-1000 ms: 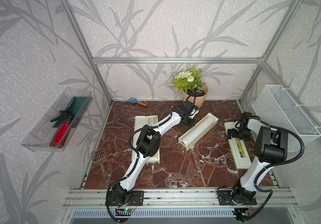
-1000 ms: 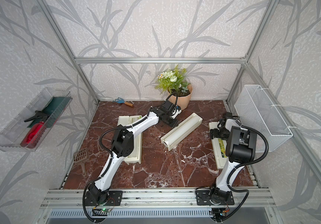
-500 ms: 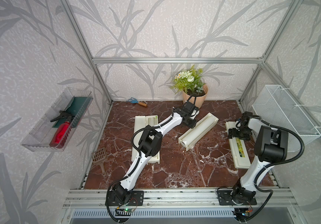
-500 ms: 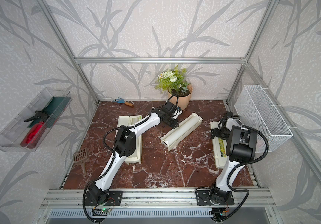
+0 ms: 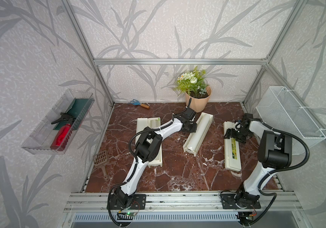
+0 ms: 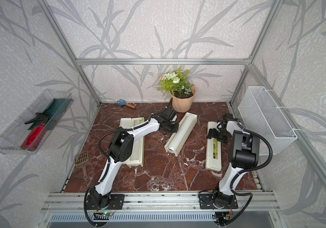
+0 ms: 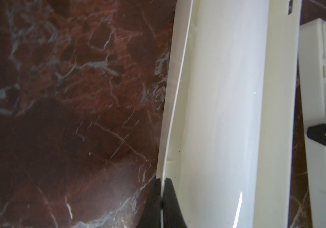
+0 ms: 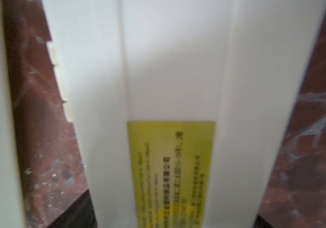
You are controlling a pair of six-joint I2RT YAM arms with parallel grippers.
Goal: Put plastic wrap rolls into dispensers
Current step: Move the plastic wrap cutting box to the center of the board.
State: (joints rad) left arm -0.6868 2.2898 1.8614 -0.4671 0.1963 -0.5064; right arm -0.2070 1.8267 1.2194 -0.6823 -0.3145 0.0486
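Because focus is soft, the dispenser label [image 8: 171, 173] is unreadable.

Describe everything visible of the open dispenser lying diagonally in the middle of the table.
The diagonal dispenser is a long, narrow, cream-white trough of smooth, plastic-looking material, open on top with no label showing. It lies flat on the red-brown marble tabletop, its far end near the flower pot. A white roll lies lengthwise inside, its hollow tube end showing at the near end. The left end effector is shut on its thin side edge.
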